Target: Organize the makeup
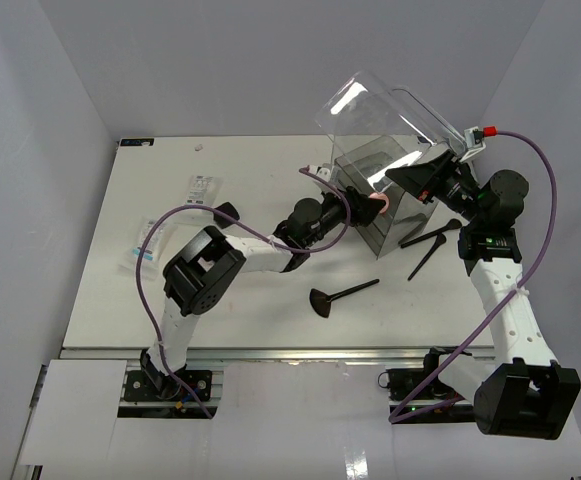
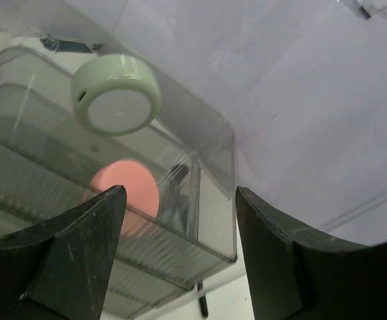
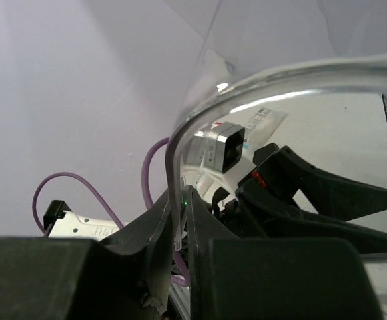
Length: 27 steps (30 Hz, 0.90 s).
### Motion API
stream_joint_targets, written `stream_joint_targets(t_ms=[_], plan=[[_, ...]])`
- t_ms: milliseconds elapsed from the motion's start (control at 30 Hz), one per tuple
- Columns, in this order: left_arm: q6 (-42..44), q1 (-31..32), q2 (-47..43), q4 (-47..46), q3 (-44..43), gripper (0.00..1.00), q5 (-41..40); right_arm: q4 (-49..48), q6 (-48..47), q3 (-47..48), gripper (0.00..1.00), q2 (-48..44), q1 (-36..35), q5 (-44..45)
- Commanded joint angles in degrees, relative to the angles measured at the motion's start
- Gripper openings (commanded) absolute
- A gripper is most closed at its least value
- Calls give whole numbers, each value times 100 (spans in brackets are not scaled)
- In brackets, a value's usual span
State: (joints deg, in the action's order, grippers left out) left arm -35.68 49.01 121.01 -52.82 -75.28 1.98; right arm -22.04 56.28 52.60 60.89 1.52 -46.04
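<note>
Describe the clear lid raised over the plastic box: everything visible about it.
The clear lid is glossy, see-through plastic, domed with rounded corners, catching glare. It stands swung up, tilted above the clear box. The right gripper is shut on its thin rim, one finger either side. Where it joins the box cannot be made out.

Top view looks down over the whole surface (image 1: 260, 180) from behind the arms. Wrist views peer past left hand (image 2: 180, 197) and right hand (image 3: 178, 213), close against the shared clear box (image 1: 365, 165).
</note>
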Motion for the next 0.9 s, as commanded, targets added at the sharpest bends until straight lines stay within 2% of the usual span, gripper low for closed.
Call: stream_joint_targets(t_ms=[0, 167, 433, 500, 600, 733, 867], plan=[[366, 39, -1115, 330, 743, 78, 119, -556, 59, -12, 15, -253, -20, -274], [795, 42, -1934, 1030, 1683, 81, 4, -491, -28, -35, 15, -279, -11, -245], [1453, -304, -3365, 3687, 2140, 95, -806, -421, -152, -95, 15, -297, -11, -192], [1393, -549, -3594, 4350, 2108, 97, -872, -415, -178, -101, 15, -297, -11, -178], [1219, -1349, -3817, 5505, 2083, 98, -678, -415, -161, -116, 16, -318, -5, -168], [1195, -2151, -3869, 6115, 2201, 98, -495, -417, -147, -125, 16, -379, -2, -173], [972, -3012, -3464, 6728, 1935, 98, -505, -454, -110, -156, 16, -411, -2, -177]])
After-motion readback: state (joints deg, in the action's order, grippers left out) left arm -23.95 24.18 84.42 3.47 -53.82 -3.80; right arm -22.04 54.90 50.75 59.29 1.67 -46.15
